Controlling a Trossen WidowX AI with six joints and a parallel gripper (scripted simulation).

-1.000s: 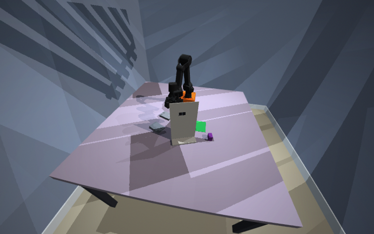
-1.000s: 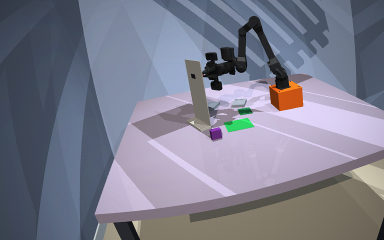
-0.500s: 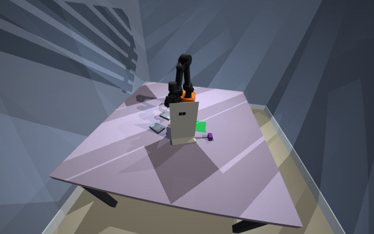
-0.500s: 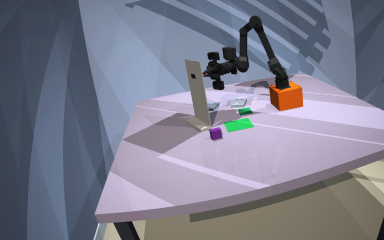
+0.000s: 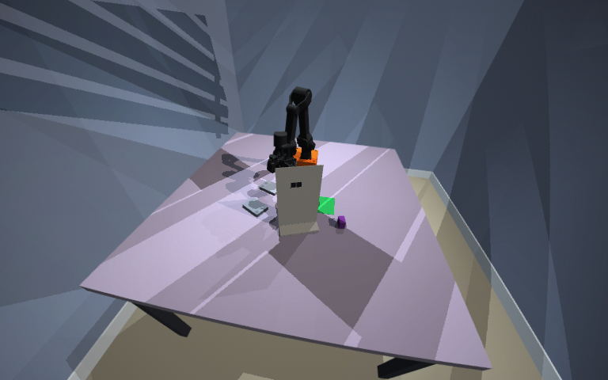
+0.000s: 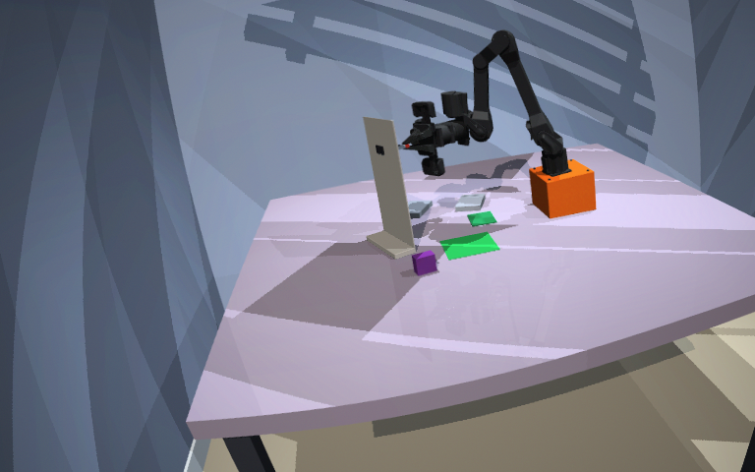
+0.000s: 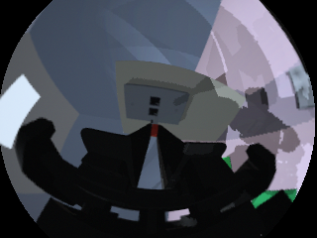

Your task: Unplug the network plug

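Observation:
The upright cream panel (image 5: 298, 206) (image 6: 388, 189) (image 7: 210, 119) carries a grey socket plate (image 7: 137, 104) with two dark openings, both with no plug in them. My gripper (image 6: 409, 146) (image 7: 155, 127) is shut on the network plug (image 6: 405, 146) (image 7: 155, 130), which shows as a small red body with a thin grey tip. The plug is out of the socket, with its tip close to the panel face. In the top view the panel hides the fingertips and plug. A bright green square (image 5: 326, 205) (image 6: 471, 246) lies on the table, right of the panel's foot.
A smaller, darker green patch (image 6: 481, 217) lies behind the bright one. Two grey flat blocks (image 5: 255, 207) (image 6: 470, 202) lie on the table below the arm. A purple cube (image 5: 341, 222) (image 6: 425, 263) sits near the panel's foot. The orange base (image 6: 564, 192) stands farther back.

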